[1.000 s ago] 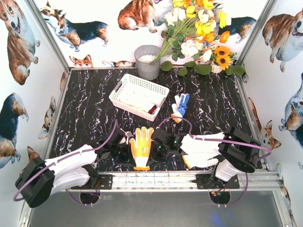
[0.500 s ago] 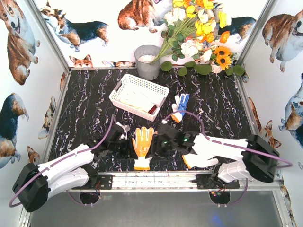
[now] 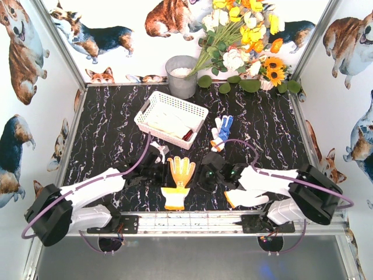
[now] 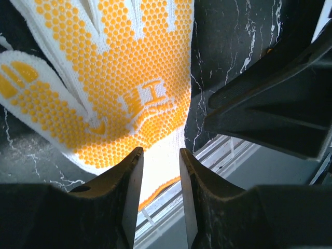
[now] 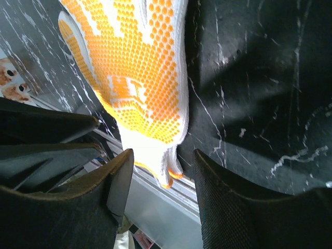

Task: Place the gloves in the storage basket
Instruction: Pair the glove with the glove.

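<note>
The left hand (image 4: 161,151) shows a narrow gap; whether it nips the white cuff, I cannot tell. The knit, orange-dotted glove (image 4: 119,78) lies on the marbled tabletop (image 4: 228,41) between both hands. The right hand (image 5: 163,153) is spread and empty; the glove's fingertips are cropped.

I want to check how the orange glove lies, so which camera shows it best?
Top external: the whole orange glove shows, fingers to cuff. Both wrist views show only part of its dotted palm and its cuff, close up.

Left arm (image 3: 96,189) advanced beside glove (image 3: 178,182); right arm (image 3: 265,178) shifted right.
</note>
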Action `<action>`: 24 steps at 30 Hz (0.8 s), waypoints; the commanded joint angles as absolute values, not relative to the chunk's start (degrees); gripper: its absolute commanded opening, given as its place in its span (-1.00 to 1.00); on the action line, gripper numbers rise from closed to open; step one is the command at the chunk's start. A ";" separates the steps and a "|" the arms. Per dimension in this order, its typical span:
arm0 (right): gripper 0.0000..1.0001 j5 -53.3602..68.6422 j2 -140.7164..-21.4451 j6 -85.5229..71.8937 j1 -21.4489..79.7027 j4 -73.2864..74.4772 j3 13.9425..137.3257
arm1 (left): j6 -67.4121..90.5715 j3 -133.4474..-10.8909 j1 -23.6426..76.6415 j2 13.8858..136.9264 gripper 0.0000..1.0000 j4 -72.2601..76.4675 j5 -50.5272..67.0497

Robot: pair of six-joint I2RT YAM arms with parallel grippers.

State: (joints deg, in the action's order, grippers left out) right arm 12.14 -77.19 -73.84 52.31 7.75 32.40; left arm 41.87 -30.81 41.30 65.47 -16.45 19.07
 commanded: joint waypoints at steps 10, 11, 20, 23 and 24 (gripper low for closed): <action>0.00 12.26 -85.87 -78.12 52.03 -7.22 30.74 | 39.79 -25.24 41.17 69.66 -0.50 -10.11 19.97; 0.00 11.70 -85.73 -78.47 52.03 -7.25 30.23 | 39.92 -24.81 41.19 69.90 -0.50 -10.15 19.69; 0.00 13.16 -87.28 -80.09 52.57 -8.90 29.38 | 41.46 -22.57 41.09 70.84 -0.50 -13.23 17.43; 0.00 14.24 -89.14 -80.99 53.11 -10.88 29.48 | 41.89 -22.10 41.10 70.76 -0.50 -13.29 17.40; -0.01 14.39 -89.53 -81.45 53.21 -11.70 29.23 | 42.00 -22.04 41.05 70.69 -0.50 -13.27 17.34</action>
State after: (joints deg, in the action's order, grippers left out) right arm 14.55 -86.94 -80.53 52.25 -9.50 29.26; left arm 41.95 -24.67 41.12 69.71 -9.19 19.64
